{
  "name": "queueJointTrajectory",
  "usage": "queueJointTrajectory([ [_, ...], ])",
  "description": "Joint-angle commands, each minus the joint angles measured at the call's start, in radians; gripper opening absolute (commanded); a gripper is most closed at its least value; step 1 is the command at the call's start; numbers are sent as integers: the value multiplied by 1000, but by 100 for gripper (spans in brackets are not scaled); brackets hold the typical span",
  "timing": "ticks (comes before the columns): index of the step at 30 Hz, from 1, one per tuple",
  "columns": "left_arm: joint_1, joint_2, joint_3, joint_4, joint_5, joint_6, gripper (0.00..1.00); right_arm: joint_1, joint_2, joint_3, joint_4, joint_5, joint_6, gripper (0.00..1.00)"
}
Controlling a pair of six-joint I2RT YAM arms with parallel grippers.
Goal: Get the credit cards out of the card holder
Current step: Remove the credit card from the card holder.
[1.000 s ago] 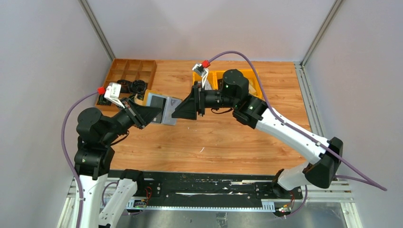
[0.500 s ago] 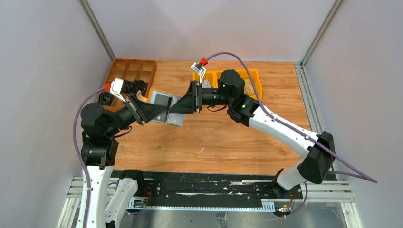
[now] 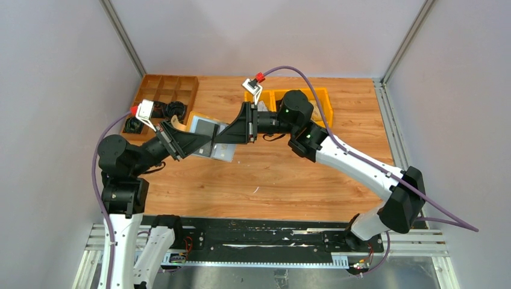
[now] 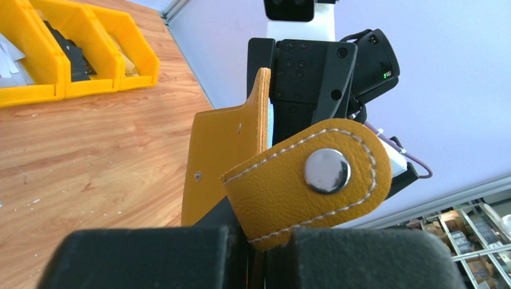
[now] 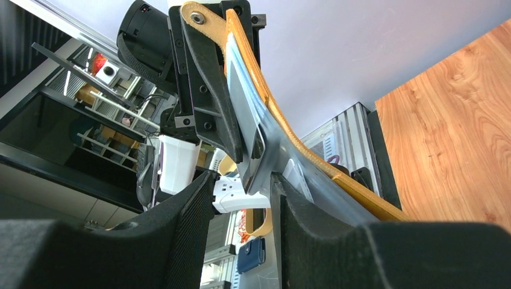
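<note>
One card holder hangs over the table between two grippers; the left gripper is clamped on its yellow end; the right gripper straddles its grey edge, jaws part open. Both wrist views show its snap tab; only the right wrist view shows its layered grey sleeves.

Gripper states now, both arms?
Left gripper: shut on the card holder.
Right gripper: open, jaws either side of the card holder's grey inner edge, not clamped.
</note>
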Motion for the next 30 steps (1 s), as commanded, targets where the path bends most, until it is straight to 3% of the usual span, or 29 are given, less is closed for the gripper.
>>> queueJointTrajectory([
  [1, -1, -28, 59, 98, 82, -65, 0, -26, -5, -44, 25, 16, 8, 43],
  [7, -1, -45, 79, 102, 84, -75, 1, -25, 29, -25, 86, 25, 60, 37],
  [13, -1, -69, 47, 118, 132, -80, 18, -23, 59, -14, 150, 43, 125, 32],
  [18, -1, -81, 25, 130, 152, -72, 21, -9, 76, -1, 152, 63, 134, 31],
  [21, 0, -88, 12, 142, 157, -78, 18, 3, 85, -3, 166, 68, 139, 29],
  [26, -1, -89, 14, 157, 156, -78, 4, 7, 92, -25, 258, 55, 197, 27],
  [30, -1, -87, 12, 134, 132, -54, 1, 10, 90, -25, 253, 60, 206, 27],
])
